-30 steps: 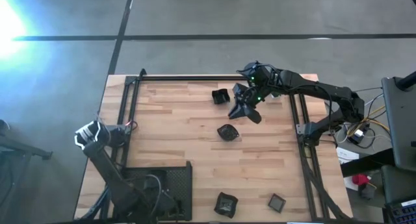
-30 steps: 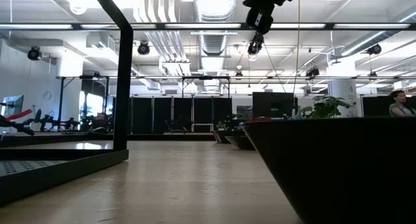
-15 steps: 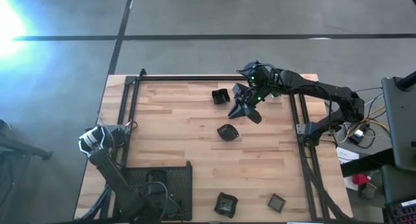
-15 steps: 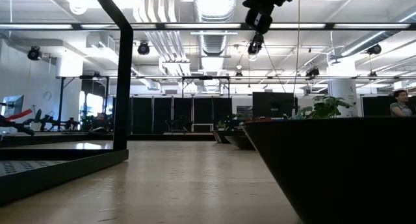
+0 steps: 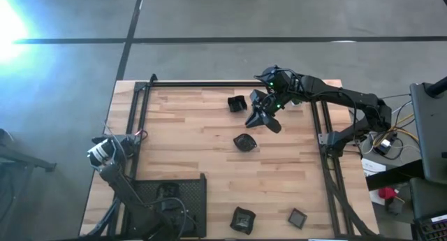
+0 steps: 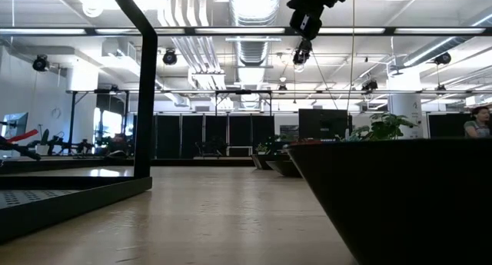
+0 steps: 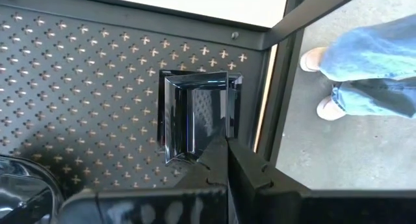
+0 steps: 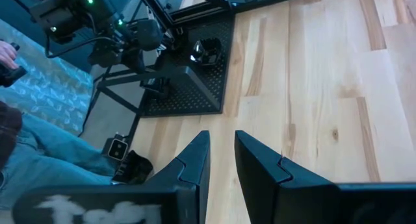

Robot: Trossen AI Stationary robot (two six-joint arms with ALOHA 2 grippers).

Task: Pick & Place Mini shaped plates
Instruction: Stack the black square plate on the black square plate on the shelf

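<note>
**Left gripper over the tray, right gripper held above the far plates**

The left gripper (image 7: pixel 227 146) is held over the mesh tray (image 7: pixel 78 87) at the near left corner of the table (image 5: pixel 188 136). Its fingers are pressed together, with no gap seen between them. Their tips overlap the edge of a square plate (image 7: pixel 195 113) that lies in the tray; whether that edge is pinched cannot be told. A second glossy plate (image 7: pixel 19 191) is seen in the tray beside it. Past the tray's rim, a person's jeans and shoes (image 7: pixel 364 62) are seen on the floor.

The right gripper (image 5: pixel 260 117) is held above the far middle of the table, its fingers slightly apart and nothing between them. One plate (image 5: pixel 237 103) lies just left of it, and another (image 5: pixel 244 142) lies near it on the nearer side. Two more plates (image 5: pixel 242 218) (image 5: pixel 298 217) are set well apart from these at the near edge, right of the tray.
</note>
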